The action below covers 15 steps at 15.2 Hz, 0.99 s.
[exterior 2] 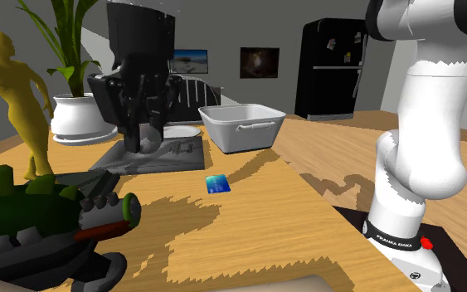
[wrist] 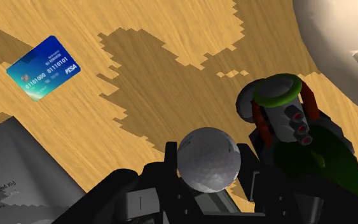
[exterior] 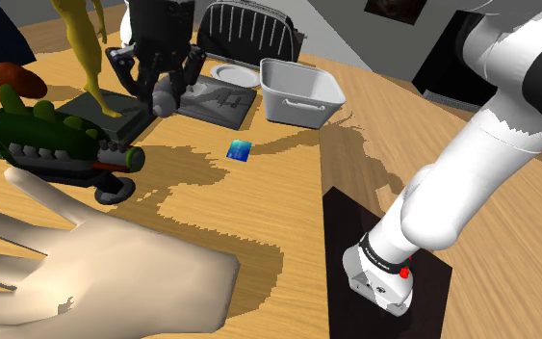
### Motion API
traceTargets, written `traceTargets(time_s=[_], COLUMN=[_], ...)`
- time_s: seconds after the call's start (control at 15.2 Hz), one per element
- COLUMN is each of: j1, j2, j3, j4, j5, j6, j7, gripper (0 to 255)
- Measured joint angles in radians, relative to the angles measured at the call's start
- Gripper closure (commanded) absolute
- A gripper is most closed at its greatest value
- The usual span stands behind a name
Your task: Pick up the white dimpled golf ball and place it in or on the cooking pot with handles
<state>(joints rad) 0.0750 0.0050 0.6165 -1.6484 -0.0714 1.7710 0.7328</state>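
1. The gripper (exterior: 163, 94) is gripping the golf ball (wrist: 208, 156). Its black fingers (wrist: 170, 159) are standing only as far apart as the ball is wide and are pressing on it from both sides.
2. The ball is showing as pale grey with dimples. It is hanging clear of the wooden table (exterior: 288, 193), towards the far edge, over the near edge of a grey printed booklet (exterior: 219, 101).
3. The pot (exterior: 300, 91), a pale rectangular vessel with handles on its sides, is standing upright near the table's far edge. It is sitting on the shoulder view's right of the gripper, apart from it, and nothing is showing inside it.
4. A blue bank card (exterior: 240, 149) is lying flat near the middle of the table, between the booklet and the near edge, touching neither.
5. A green toy blaster (exterior: 47, 140) is lying towards the table's left edge in the shoulder view, its muzzle pointing at the card.
6. A large cream model hand (exterior: 95, 274) is resting at the near left corner in the same view.
7. A yellow figurine (exterior 2: 12, 91) is standing upright beyond the blaster.
8. A white plate (exterior: 230, 72) is lying between the booklet and the pot, near the far edge.
9. The arm's stand (exterior: 384, 279) is sitting at the table's near right in the shoulder view.
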Motion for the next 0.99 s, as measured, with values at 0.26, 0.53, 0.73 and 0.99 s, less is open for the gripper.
traceTargets(time_s=[0.26,0.53,0.73,0.99], j1=[0.004,0.009,-0.026,-0.078], j2=[0.018,0.035,-0.02,-0.129], j3=[0.003,0.007,-0.023,-0.093], j4=[0.072,0.143,0.092,-0.005], j5=[-0.011,-0.021,0.017,0.086], j6=[-0.058,-0.115,-0.106,-0.098], j7=[0.003,0.007,-0.055,-0.18], gripper=[255,255,255,255])
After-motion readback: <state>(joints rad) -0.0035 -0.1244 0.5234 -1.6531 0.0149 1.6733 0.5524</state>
